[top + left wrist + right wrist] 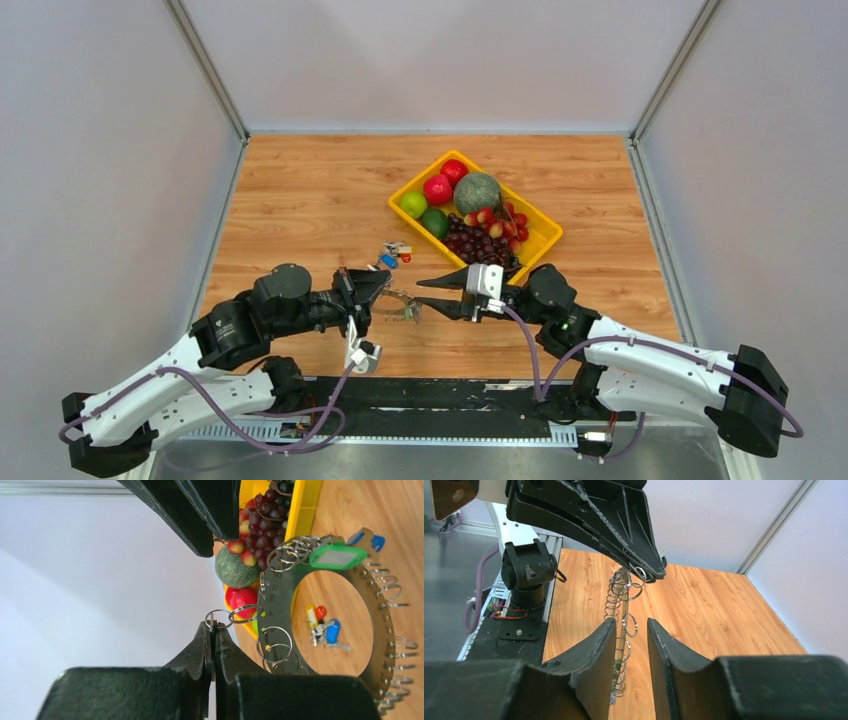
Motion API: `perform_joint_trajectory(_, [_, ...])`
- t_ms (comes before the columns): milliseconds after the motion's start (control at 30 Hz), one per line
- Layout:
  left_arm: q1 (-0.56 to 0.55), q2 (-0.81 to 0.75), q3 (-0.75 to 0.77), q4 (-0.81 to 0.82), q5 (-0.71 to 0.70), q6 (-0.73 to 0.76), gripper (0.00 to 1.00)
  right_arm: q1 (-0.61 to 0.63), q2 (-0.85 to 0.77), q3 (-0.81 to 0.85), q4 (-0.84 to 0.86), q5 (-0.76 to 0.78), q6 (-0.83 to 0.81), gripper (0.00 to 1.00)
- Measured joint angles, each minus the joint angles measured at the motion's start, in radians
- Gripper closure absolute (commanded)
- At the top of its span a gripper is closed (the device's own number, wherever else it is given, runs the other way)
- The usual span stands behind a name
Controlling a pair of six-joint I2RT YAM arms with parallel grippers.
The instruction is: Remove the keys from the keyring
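Grips the keyring (272, 587) by a small split ring (218, 619) in the clenched left end effector (214, 630). Holds the released right end effector (631, 630) near its edge.

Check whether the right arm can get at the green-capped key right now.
Probably yes. The left fingers, shut on a small split ring, hold the keyring upright; the green-capped key hangs on the side toward the open right fingers, nothing between.
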Motion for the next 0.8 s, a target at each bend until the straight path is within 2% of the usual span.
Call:
perform_joint_trajectory(300, [-0.031,0.032,0.010,-0.033,-0.053,0.153,1.00,0.000,0.050,0.026,-0.005,0.004,-0.054,0.67])
perform_joint_trajectory(800, [-0.061,0.050,0.013,-0.034,-0.057,0.209,1.00,-0.002,0.148,0.076,0.003,0.007,-0.080,0.69])
